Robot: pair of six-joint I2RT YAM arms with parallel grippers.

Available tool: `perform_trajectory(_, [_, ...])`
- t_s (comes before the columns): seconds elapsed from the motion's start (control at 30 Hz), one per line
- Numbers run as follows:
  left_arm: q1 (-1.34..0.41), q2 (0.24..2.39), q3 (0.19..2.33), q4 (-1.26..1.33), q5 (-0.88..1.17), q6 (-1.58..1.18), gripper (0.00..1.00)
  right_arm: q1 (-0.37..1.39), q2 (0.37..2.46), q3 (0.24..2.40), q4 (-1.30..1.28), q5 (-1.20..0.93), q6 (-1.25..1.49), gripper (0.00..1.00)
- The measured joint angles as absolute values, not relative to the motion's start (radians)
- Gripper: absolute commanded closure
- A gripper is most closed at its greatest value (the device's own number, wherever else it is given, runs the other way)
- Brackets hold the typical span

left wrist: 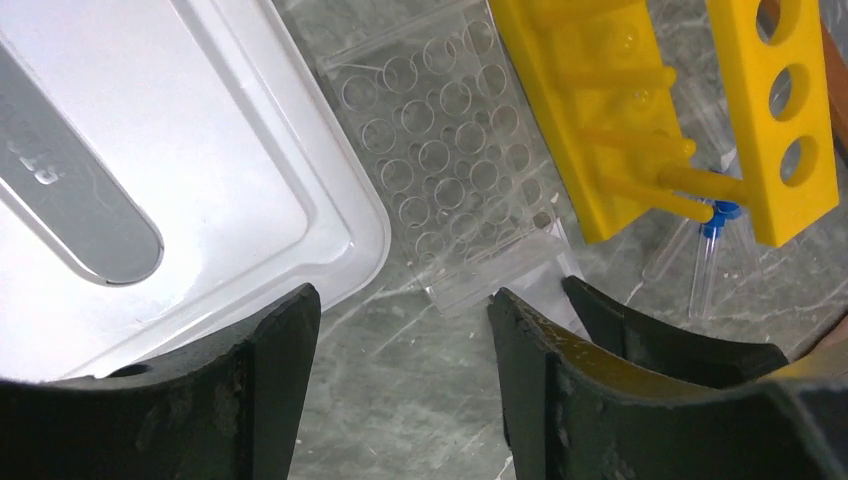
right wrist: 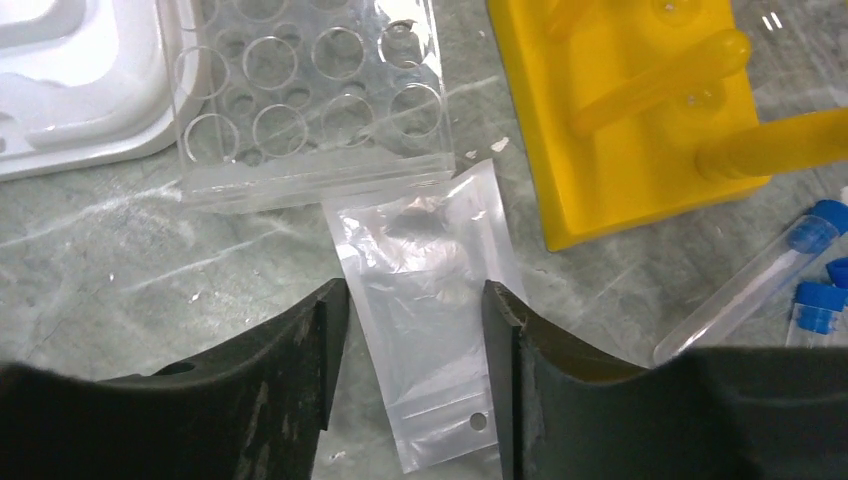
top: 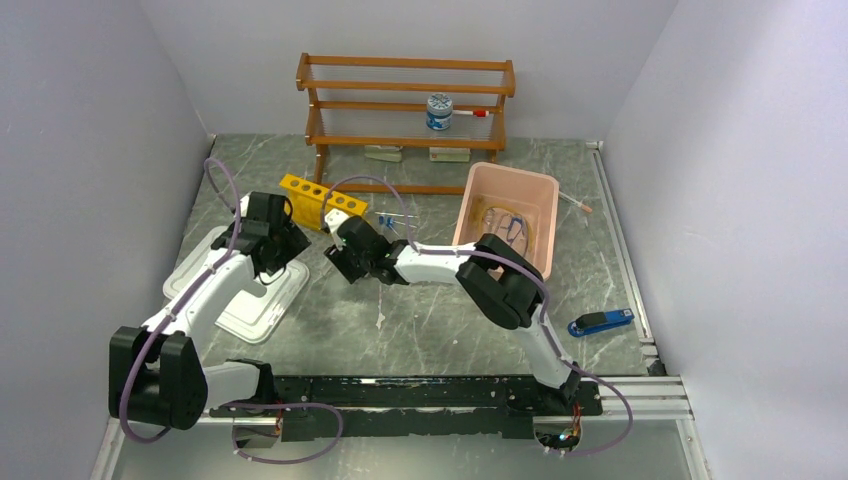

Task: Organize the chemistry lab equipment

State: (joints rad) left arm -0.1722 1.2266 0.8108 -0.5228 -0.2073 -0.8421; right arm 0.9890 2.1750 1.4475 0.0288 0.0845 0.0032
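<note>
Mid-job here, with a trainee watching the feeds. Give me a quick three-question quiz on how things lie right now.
1. True or false: the blue-capped tubes stand in the yellow rack.
2. What lies on the table between the open fingers of the right gripper? A) a clear bag B) a tube C) the yellow rack
3. Where is the jar?

Key: 1 false, they lie on the table beside it; 2 A; 3 on the wooden shelf.
</note>
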Motion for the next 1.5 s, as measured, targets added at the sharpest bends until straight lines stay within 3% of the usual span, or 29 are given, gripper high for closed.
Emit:
perform_trajectory(0.1, [-0.168, 1.227, 0.816, -0.527, -0.223, -0.842, 0.32, 0.989, 2.183, 1.448, 0.049, 0.101, -0.001, 0.75])
perform_trajectory(0.23, [-0.166, 1.227, 0.817, -0.53, -0.231, -0.841, 0.32, 0.99, 2.19, 1.453, 0.058, 0.111, -0.001, 0.88])
perform_trajectory(0.5, [-0.166, 1.227, 0.817, -0.529, -0.229, -0.828, 0.33, 0.982, 2.134, 1.42, -0.004, 0.072, 0.032, 0.95])
perform_trajectory(0.63, [-0.165, 1.227, 0.817, -0.52, -0.208, -0.813, 0.33, 0.963, 2.018, 1.359, -0.038, -0.002, 0.086, 1.0])
perform_trajectory(0.97, [-0.164, 1.23, 0.822, -0.466, -0.117, -0.775, 0.33, 0.851, 1.719, 1.346, -0.068, -0.08, 0.218, 1.0])
perform_trajectory(1.27, [-0.165, 1.251, 0.847, -0.396, -0.013, -0.744, 0.34, 0.621, 1.402, 1.26, -0.146, 0.168, 0.304, 1.0])
perform_trajectory(1.5, [-0.165, 1.263, 0.892, -0.37, 0.017, -0.71, 0.35, 0.479, 1.356, 1.18, -0.248, 0.371, 0.417, 1.0])
